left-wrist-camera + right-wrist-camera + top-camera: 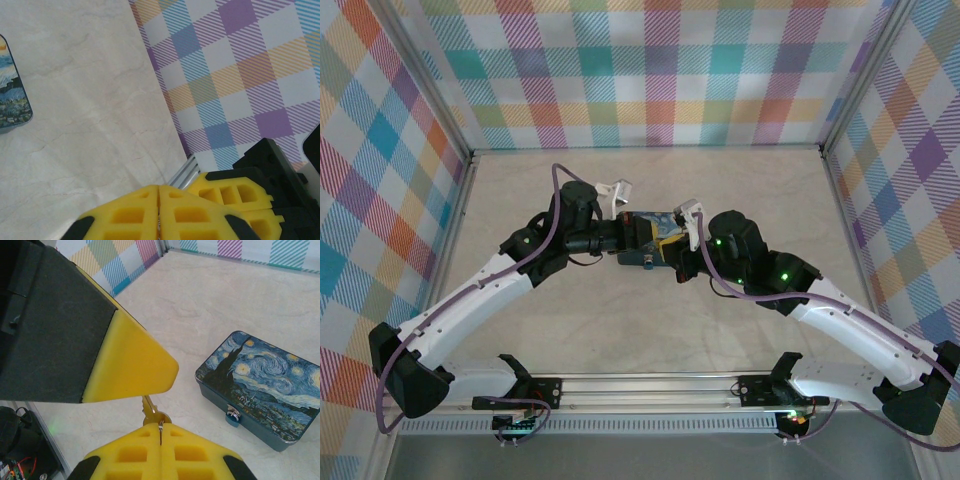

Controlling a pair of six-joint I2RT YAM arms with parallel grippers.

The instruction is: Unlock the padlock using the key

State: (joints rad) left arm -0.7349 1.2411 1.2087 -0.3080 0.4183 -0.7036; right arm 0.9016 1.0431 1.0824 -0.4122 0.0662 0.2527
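Both grippers closed: right gripper [160,429] pinches key [149,413], shaft pointing 11 o'clock from fingertips; left gripper [159,190] pads pressed together.

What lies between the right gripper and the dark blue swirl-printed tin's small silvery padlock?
Bare pale marbled tabletop, in the right wrist view, separates the right gripper from the padlock.

Both arms I drive look alike: the left arm [470,295] and the right arm [850,325] have smooth white shells on the long links and black housings at the joints and the bases. A purple cable runs along each one, and small green lights glow on the joints. The left gripper [159,192] and the right gripper [160,429] have yellow fingers with rectangular pockets and black backs.
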